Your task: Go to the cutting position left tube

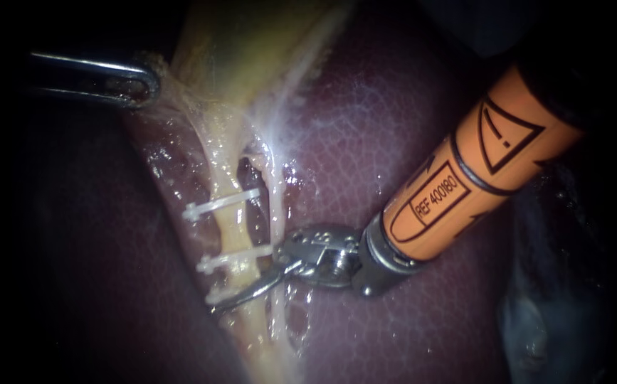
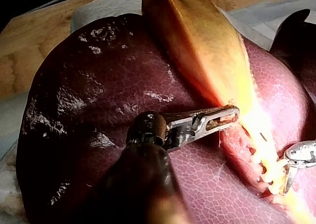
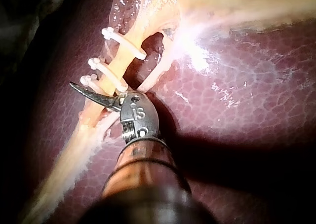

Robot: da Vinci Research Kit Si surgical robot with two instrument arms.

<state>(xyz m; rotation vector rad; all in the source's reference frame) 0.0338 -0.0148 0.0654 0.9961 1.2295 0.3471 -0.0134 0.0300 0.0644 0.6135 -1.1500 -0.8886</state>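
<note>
Starting with the endoscope view: holding the gallbladder [image 1: 251, 50] taut at the far left with the left instrument [image 1: 144, 84], clamping its jaws on the tissue edge. Laying the thin tip of the right instrument [image 1: 251, 290] across the left tube [image 1: 228, 231], below the row of three clips [image 1: 238, 257] and seemingly touching the nearest clip [image 1: 217, 296], with no telling whether that tip is apart or together. Risking, judging by this, a bite into the clip instead of bare tube, and a nick to the right tube [image 1: 277, 213] lying just beside the hinge. Moving to the left wrist view: gripping the gallbladder rim from both sides, above the liver [image 2: 98, 100]. Risking a slip of that hold, and so slackening the tube and shifting it under the other instrument's tip. Turning to the right wrist view: crossing over the tube right beside the last clip and reaching past it toward the liver. Probably risking a scrape on that surface by pushing any further, or dislodging the clip by dragging sideways against it.
</note>
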